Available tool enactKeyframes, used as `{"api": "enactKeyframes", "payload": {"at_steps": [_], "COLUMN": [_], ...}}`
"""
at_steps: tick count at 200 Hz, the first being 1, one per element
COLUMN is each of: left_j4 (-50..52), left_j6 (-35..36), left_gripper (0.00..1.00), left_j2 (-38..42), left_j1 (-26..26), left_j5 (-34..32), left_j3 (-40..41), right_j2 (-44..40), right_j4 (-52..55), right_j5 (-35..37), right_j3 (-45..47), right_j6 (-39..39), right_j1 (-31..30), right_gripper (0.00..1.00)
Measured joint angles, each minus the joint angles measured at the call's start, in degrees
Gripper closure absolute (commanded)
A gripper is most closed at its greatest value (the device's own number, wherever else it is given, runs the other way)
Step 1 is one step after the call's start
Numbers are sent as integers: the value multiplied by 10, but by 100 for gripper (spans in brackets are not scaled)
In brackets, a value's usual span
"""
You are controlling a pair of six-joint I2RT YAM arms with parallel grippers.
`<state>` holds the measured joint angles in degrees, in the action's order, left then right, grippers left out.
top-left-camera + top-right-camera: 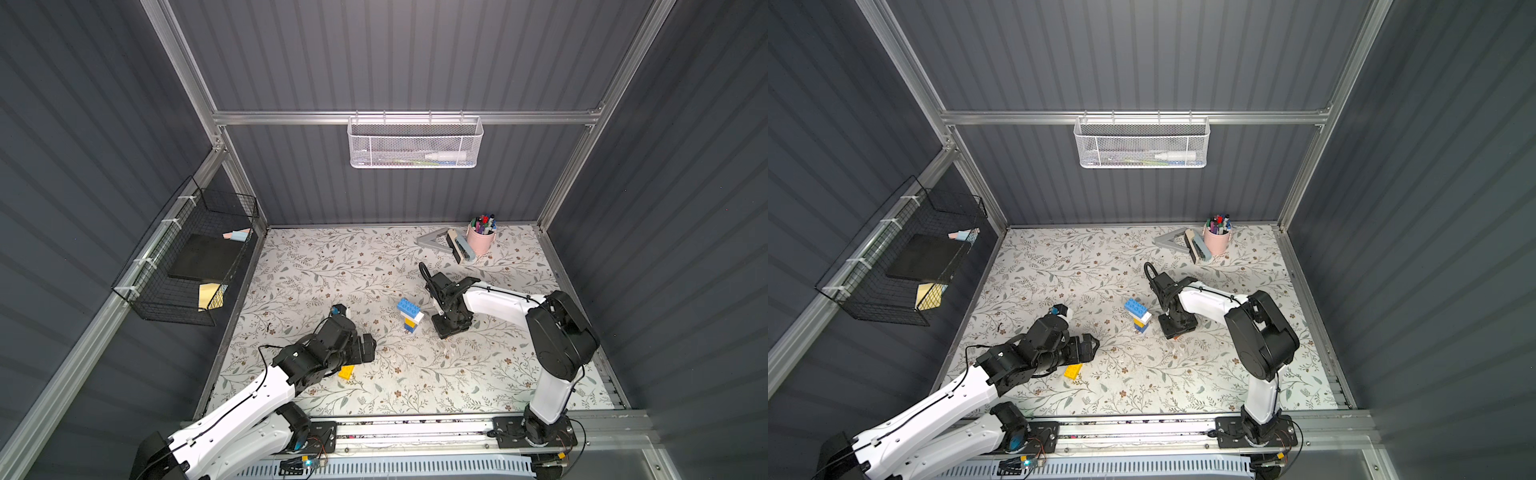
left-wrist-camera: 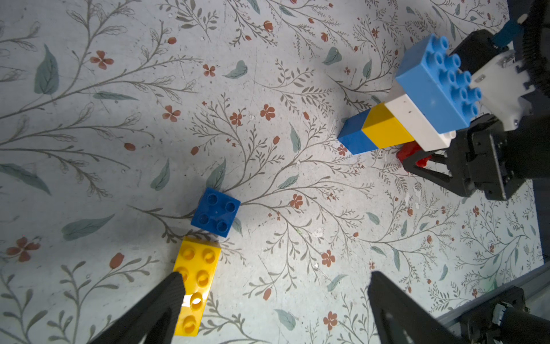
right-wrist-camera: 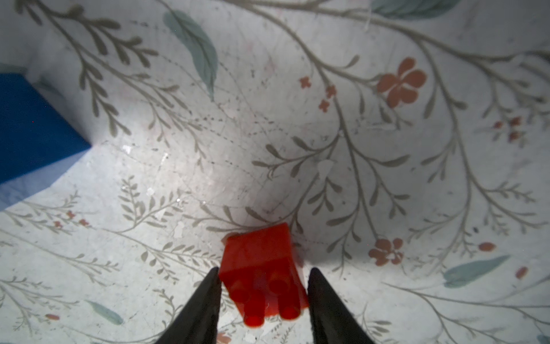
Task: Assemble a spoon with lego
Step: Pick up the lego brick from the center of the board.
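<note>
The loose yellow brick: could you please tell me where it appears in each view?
In a top view: yellow brick, below-left of the brick stack.
In a top view: yellow brick, same place.
Left wrist: beside the small blue brick, at a fingertip of the open left claw.
Right wrist: not in it.
Shared landmark: the brick stack.

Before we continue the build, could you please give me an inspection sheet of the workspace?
Surface: floral mat, lightly marked.
Job's things: four-brick stack stands mid-mat; red brick, yellow brick and blue brick lie loose.
Clutter: pen cup and grey triangle in a back corner.
Grippers: left gripper open over yellow brick; right gripper straddles red brick, grip unclear.
Cables: black loop at right wrist; cable along left arm.
Surroundings: white basket on back rail; black basket on side wall.
</note>
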<state>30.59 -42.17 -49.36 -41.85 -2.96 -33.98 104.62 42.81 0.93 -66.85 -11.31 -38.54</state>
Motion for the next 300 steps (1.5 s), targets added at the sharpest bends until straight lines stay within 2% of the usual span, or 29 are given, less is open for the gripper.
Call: {"api": "enactKeyframes", "payload": {"at_steps": [62, 125, 163, 235, 300], "left_j4": [0, 0, -1, -33, -95], "left_j6": [0, 0, 0, 0, 11], "left_gripper": [1, 1, 1, 1, 1], "left_j2": [0, 0, -2, -44, -134], "left_j1": [0, 0, 0, 0, 0], "left_j5": [0, 0, 0, 20, 40], "left_j3": [0, 0, 0, -5, -75], "right_j2": [0, 7, 3, -103, -169], "right_j4": [0, 3, 9, 27, 52], "right_j5": [0, 0, -1, -2, -48], "right_j3": [-1, -10, -11, -10, -21], "right_j6": [3, 6, 10, 29, 77], "right_j1": [0, 0, 0, -2, -34], "right_gripper": [59, 72, 73, 75, 76]}}
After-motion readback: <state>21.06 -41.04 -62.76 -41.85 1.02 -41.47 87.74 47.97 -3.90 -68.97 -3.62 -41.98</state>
